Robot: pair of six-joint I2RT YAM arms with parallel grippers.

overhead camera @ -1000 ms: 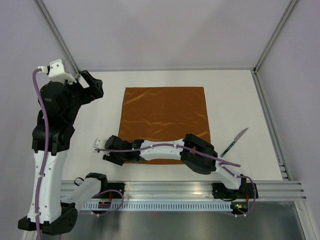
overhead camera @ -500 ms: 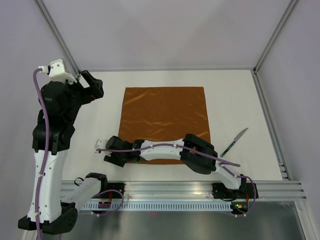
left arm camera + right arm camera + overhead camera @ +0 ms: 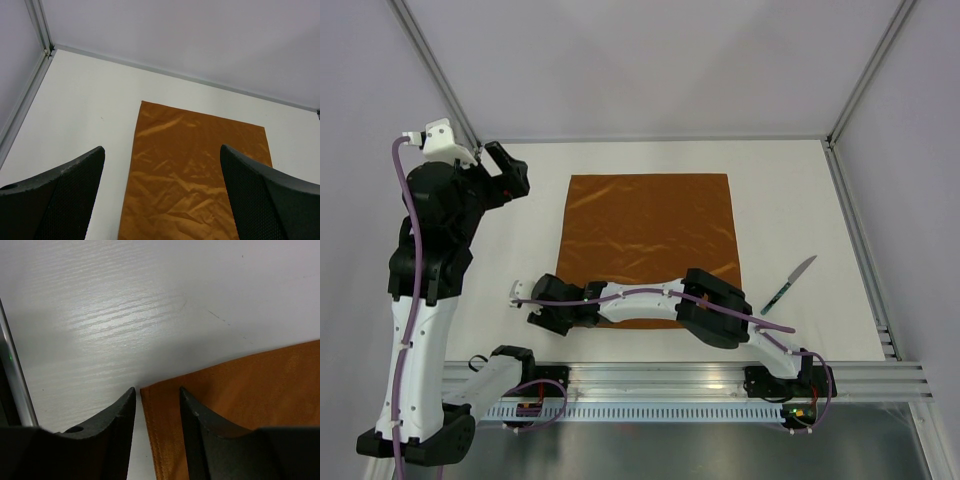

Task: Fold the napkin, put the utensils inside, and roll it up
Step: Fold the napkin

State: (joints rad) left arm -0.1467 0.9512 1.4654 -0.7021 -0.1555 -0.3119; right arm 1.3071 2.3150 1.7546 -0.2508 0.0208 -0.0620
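- The napkin [image 3: 650,240] lies flat on the middle of the table [image 3: 800,190].
- The knife [image 3: 789,284] lies to its right, apart — beside the near-right corner.
- The right gripper [image 3: 157,390] straddles the napkin's near-left corner.
- The left gripper [image 3: 508,172] hangs left of the far-left corner.

The white-and-black right arm [image 3: 650,300] lies across the lower edge of the flat rust-orange square cloth [image 3: 650,225], so the way in from the bottom of the frame is closed. The bare white table [image 3: 790,190] is free above the cloth and at its right, where a small teal-handled table knife [image 3: 790,283] lies.
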